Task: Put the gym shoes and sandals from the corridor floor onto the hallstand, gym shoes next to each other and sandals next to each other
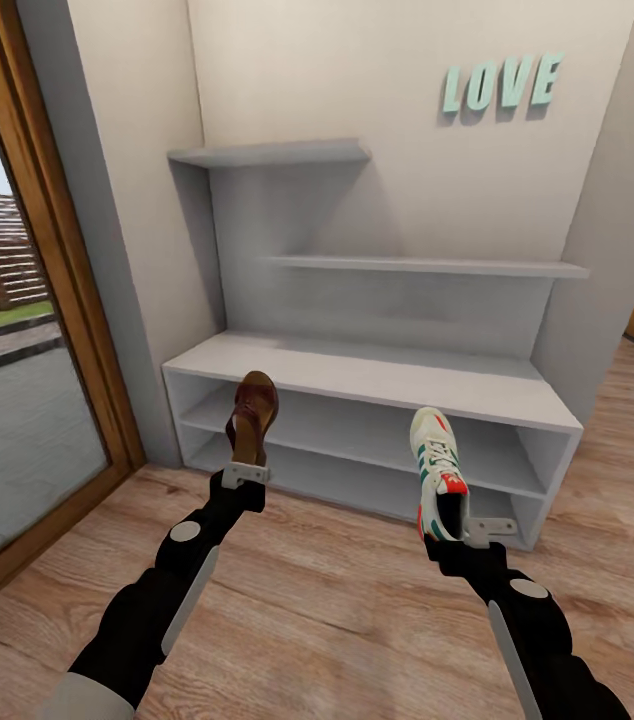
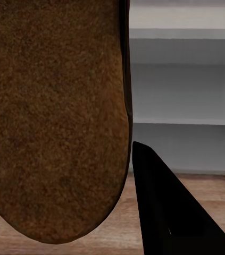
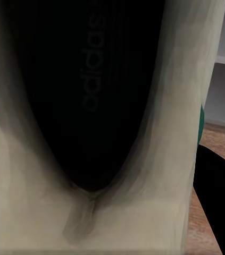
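At the left a glass door in a wooden frame is showing a paved yard outside. Next, the left gripper is holding a sandal upright by its heel, toe pointing up, in front of the left end of the hallstand and clear of the corridor floor. Its fingers are closing tight on the heel; in the left wrist view the brown footbed is sitting against one dark finger. Moving right, the right gripper is gripping a gym shoe by the heel end, toe raised, before the rack's right half. The right wrist view is looking into the shoe's dark inside, so the finger gap is probably wide, though it is hard to judge. Teal LOVE letters are hanging on the wall above.
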### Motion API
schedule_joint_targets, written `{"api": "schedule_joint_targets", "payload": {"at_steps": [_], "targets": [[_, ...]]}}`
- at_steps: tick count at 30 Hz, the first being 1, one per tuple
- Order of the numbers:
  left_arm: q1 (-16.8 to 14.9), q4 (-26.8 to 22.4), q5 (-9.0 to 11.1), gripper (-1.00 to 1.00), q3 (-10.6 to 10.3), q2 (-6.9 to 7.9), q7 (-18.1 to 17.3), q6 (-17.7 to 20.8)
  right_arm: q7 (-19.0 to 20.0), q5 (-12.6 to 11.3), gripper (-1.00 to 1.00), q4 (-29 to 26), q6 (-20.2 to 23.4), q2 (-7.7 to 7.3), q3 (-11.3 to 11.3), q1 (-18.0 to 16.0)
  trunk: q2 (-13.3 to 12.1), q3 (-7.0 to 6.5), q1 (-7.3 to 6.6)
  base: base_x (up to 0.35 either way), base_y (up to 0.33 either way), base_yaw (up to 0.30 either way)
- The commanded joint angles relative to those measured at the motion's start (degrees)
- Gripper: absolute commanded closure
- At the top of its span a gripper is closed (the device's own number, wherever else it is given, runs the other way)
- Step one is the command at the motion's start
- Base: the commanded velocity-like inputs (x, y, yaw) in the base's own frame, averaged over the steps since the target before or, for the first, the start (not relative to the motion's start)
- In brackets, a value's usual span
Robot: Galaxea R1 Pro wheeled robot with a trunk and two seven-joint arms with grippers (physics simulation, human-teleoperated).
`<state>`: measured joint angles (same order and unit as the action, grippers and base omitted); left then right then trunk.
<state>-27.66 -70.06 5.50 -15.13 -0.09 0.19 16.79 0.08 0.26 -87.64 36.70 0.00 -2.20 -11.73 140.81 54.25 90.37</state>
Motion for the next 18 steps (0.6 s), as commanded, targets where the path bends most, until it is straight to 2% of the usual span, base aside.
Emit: {"api": "schedule_joint_targets", "payload": {"at_steps": [1,12,18], "targets": [[0.0,-0.1,0.4,1.00,0.0,0.00,-0.1,0.4,0.0,0.0,1.00,-0.1,0.3,0.00,0.0,0.0,0.0,0.06,-0.01,0.002,0.005,-0.006],[0.0,-0.1,0.4,1.00,0.1,0.00,-0.1,0.4,0.0,0.0,1.00,-0.1,0.3,0.00,0.0,-0.1,0.0,0.06,-0.01,0.000,0.001,-0.009],[0.0,-0.1,0.4,1.00,0.0,0.03,-0.1,0.4,0.0,0.0,1.00,-0.1,0.3,0.00,0.0,-0.1,0.0,0.06,-0.01,0.000,0.034,-0.223]]}}
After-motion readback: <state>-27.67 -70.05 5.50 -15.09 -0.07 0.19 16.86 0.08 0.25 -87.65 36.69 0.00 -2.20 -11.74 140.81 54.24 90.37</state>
